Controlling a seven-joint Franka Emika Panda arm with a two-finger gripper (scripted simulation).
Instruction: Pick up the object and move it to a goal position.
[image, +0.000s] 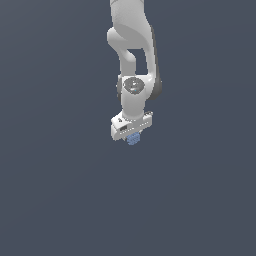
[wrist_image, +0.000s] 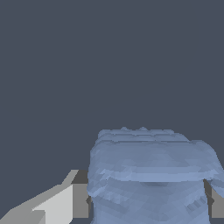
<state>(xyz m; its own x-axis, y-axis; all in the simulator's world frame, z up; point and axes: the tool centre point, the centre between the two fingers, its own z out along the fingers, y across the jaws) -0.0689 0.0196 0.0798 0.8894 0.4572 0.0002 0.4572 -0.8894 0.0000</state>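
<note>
In the wrist view the light-blue ridged object is sitting squeezed between the two grey fingers, one pressing at each side of it. In the exterior view the white gripper is clamping that object, which is peeking out at 6 o'clock below the hand, while the Panda arm is hanging straight down from 12 o'clock against the plain dark grey backdrop.

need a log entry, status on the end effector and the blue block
End effector shut on blue block. Block sits between the fingers, just below the white arm. Nothing else in view in the way.
</note>
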